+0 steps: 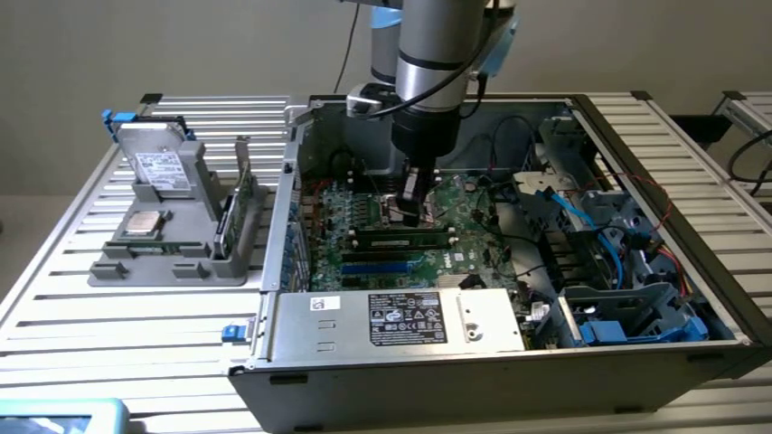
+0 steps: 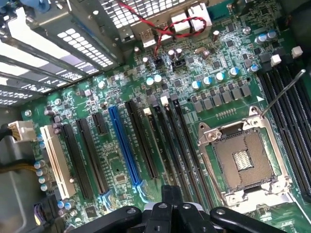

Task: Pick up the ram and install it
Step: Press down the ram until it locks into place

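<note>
While the ram shows seated outside, the wrist view shows an open socket.

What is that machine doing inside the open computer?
A robot arm has reached down into an open computer case and its tool sits just above the green motherboard, near the long black slots. A ram stick lies seated across the board just below the tool. Outside the case, on the exterior view's left, a grey holder carries spare parts.
</note>
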`<state>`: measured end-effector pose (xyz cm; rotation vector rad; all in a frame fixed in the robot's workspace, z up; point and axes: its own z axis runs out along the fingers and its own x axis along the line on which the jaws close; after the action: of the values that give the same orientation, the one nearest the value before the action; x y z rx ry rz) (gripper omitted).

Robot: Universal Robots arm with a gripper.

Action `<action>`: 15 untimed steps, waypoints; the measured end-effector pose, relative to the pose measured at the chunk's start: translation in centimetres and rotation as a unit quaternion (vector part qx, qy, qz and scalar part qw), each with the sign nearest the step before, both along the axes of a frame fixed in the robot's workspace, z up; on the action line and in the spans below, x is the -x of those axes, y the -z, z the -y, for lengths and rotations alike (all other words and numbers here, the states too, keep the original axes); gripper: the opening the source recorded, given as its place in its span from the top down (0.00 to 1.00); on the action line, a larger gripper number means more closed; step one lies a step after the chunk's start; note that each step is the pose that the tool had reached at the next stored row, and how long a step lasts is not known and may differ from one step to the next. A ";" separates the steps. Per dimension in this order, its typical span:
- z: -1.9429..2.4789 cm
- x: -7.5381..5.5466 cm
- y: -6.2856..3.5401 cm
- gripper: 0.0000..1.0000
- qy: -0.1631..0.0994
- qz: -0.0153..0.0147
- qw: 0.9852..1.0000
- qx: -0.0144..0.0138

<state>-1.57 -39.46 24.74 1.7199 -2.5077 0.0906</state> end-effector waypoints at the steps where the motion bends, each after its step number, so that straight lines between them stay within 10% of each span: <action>1: 0.00 0.0 0.00 0.89 0.007 0.000 1.000 0.000; 15: 0.00 0.0 0.00 0.89 0.106 0.000 0.994 0.000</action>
<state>-1.57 -39.46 24.74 1.4417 -2.6713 0.0739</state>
